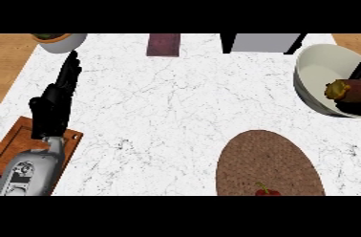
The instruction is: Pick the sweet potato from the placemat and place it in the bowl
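Sweet potato (337,89), brownish-yellow lumpy end showing, is held above the white round bowl (317,69) at the right edge of the marble counter (176,102). My right hand (351,95) is over the bowl, dark fingers curled around the sweet potato; most of that hand is cut off by the view's edge. Below the bowl, well apart from it, lies the brown woven oval placemat (268,164); a small red pepper with a green stem (267,191) rests at its near edge. My left hand (56,102) rests at the left side of the counter, fingers straight and pointing away from me, holding nothing. Under its forearm is a reddish-brown wooden cutting board (21,135). Along the far edge: a grey pot with greenery (60,41) at left, a dark maroon rectangular block (164,44) in the middle, and a grey box with black sides (264,42) to the right.
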You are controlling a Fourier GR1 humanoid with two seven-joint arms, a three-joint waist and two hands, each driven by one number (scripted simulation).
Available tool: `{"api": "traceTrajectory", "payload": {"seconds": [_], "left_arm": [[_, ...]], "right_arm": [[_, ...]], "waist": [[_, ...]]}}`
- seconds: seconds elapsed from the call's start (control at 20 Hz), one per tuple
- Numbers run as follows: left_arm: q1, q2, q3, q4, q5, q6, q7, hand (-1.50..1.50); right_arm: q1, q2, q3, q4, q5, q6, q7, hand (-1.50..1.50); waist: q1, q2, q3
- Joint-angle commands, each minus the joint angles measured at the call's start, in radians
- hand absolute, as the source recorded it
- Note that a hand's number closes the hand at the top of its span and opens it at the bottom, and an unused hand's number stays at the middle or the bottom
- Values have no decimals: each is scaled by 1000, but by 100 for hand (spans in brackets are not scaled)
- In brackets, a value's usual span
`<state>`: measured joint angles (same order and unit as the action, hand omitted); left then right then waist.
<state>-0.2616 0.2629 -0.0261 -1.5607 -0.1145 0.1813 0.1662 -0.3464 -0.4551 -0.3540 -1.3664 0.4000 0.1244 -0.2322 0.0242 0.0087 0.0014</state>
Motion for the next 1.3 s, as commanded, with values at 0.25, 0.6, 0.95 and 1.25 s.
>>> {"api": "traceTrajectory", "payload": {"seconds": [0.25,0.6,0.95,1.25], "left_arm": [[-22,-3,4,-24,-7,-3,24,0],[-14,-3,8,-21,22,-42,1,0],[5,-29,-37,-56,-21,-20,5,0],[15,-45,-48,-61,-37,-6,20,0]], "right_arm": [[-199,-82,-17,548,230,-328,-268,150],[-360,-127,-77,912,195,-293,-302,150],[-439,-138,-108,1051,140,-129,-426,-150],[-473,-156,-187,1123,66,-85,-517,-150]], "waist": [[31,9,2],[48,18,4],[67,24,7],[52,19,6]]}}
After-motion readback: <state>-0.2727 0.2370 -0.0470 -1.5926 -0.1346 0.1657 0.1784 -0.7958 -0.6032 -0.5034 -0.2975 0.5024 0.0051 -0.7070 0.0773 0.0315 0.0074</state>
